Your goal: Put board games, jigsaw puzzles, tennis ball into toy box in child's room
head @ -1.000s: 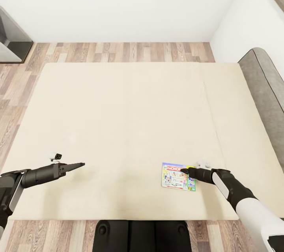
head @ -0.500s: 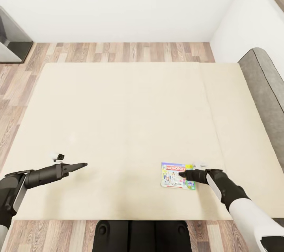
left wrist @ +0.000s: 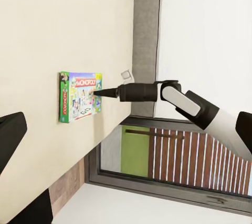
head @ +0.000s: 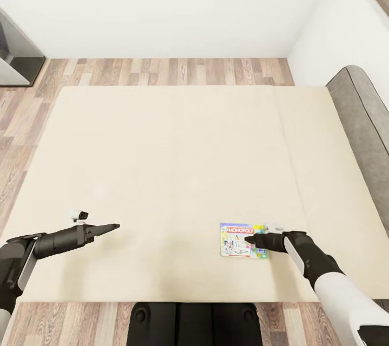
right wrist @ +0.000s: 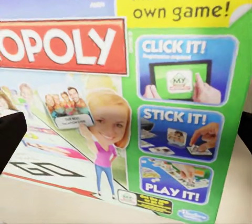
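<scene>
Seen from the head camera: wide beige bed with grey headboard at right, wood-plank floor beyond. Flat board game lying on the mattress near the robot's edge, right of centre. Right gripper over the box's right part, tip narrowed to a point, jaws wide open; contact with the lid impossible to judge. Left gripper well apart above bare mattress, likewise wide open. Left wrist camera adding the box's side edge and the right gripper at its cover. Right wrist camera showing the cover close: red logo, "Make YOUR own game!"
</scene>
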You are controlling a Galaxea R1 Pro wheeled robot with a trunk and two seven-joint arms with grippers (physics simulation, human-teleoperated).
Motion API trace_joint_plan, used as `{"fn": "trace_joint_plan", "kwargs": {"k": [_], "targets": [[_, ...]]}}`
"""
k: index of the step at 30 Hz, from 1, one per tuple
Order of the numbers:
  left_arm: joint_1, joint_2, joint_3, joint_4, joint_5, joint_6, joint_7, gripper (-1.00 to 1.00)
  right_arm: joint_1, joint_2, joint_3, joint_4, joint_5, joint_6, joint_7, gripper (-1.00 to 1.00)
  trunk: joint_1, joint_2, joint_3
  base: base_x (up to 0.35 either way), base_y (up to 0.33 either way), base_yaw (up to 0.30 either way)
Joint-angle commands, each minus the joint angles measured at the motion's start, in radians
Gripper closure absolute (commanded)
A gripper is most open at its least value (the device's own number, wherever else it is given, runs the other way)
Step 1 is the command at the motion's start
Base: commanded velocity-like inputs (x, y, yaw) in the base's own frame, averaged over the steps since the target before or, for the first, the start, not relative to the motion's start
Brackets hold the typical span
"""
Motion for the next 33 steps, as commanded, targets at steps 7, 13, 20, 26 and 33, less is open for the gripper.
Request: {"fn": "trace_joint_plan", "kwargs": {"k": [7, 13, 20, 26, 33], "targets": [[0.0, 0.0, 0.0, 0.0, -0.001, 0.011, -0.004, -1.0, 0.0, -0.001, 0.003, -0.005, -0.01, 0.036, -0.001, -1.0, 0.001, -0.001, -0.001, 0.0, 0.0, 0.0], [0.0, 0.0, -0.001, 0.0, -0.001, 0.011, -0.004, -1.0, 0.0, -0.001, 0.002, -0.005, -0.044, 0.04, -0.001, -1.0, 0.001, -0.001, -0.001, 0.0, 0.0, 0.0], [0.0, 0.0, -0.001, 0.0, -0.001, 0.011, -0.004, -1.0, 0.0, 0.0, 0.002, -0.006, -0.083, 0.042, -0.001, -1.0, 0.001, -0.001, -0.001, 0.0, 0.0, 0.0], [0.0, 0.0, -0.001, 0.0, -0.001, 0.011, -0.004, -1.0, 0.0, 0.0, 0.001, -0.006, -0.117, 0.044, -0.001, -1.0, 0.001, -0.001, -0.001, 0.0, 0.0, 0.0], [0.0, 0.0, -0.001, 0.0, -0.001, 0.011, -0.004, -1.0, 0.0, -0.001, 0.0, -0.006, -0.18, 0.045, -0.001, -1.0, 0.001, -0.001, 0.001, 0.0, 0.0, 0.0]]}}
